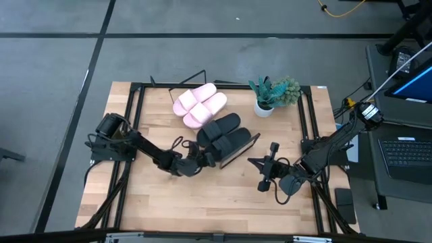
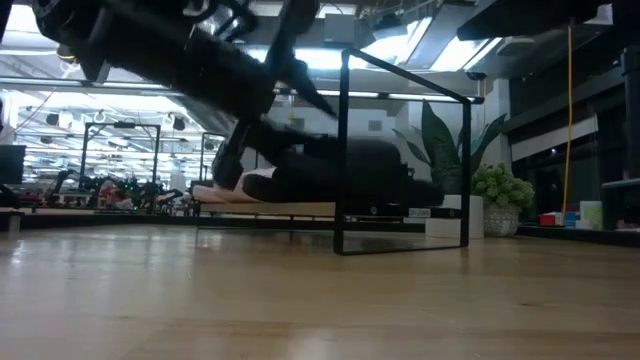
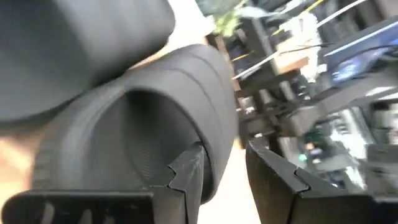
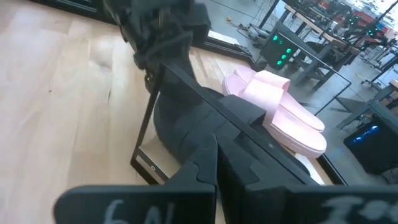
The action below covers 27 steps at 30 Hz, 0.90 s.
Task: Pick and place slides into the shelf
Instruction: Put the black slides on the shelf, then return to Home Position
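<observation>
Left tool (image 1: 206,159) reaches low onto black slide (image 1: 233,143).

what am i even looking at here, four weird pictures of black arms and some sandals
It is a two-armed robot at a wooden table, filmed by four cameras at once: one overhead, one at table height, and one on each arm's wrist.

On the table a slanted shelf carries two pink slides and two black slides; a small potted plant stands beside it.

The left gripper is at the nearer black slide, its fingers open around the sole's edge in its wrist view. Whether it is gripping firmly I cannot tell.

The right gripper waits shut and empty, off to the shelf's right.
</observation>
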{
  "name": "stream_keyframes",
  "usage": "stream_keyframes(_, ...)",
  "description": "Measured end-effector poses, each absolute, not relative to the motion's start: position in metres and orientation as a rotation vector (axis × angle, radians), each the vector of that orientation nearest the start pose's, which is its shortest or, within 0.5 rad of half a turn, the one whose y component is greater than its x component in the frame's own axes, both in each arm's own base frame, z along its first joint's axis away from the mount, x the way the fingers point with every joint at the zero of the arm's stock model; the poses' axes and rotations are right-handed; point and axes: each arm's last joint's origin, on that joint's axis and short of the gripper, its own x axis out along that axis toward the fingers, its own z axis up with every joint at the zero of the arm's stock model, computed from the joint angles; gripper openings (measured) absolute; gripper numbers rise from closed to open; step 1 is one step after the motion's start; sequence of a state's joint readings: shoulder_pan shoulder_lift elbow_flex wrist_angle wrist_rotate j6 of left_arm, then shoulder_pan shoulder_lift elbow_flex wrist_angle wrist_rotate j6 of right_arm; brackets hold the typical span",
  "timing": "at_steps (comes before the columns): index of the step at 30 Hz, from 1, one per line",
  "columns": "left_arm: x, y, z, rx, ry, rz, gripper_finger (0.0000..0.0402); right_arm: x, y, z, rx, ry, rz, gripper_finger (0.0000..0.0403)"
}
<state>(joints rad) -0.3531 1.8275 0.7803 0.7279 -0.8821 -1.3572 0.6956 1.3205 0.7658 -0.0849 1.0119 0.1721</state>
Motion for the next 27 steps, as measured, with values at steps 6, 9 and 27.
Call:
stream_keyframes(6,0.3255,-0.0959,0.1369,-1.194,-0.074,0.677,0.0112,0.2171,0.1497,0.2328,-0.316,0.389,-0.314,0.0003)
stream_keyframes(9,0.3265,-0.0963,0.1389,-1.215,-0.092,0.665,0.0112,0.2171,0.1497,0.2328,-0.316,0.389,-0.314,0.0003)
stream_keyframes(27,0.3269,-0.0997,0.1383,-1.194,-0.016,0.61,0.0112,0.217,0.1498,0.2328,-0.319,0.39,-0.312,0.0003)
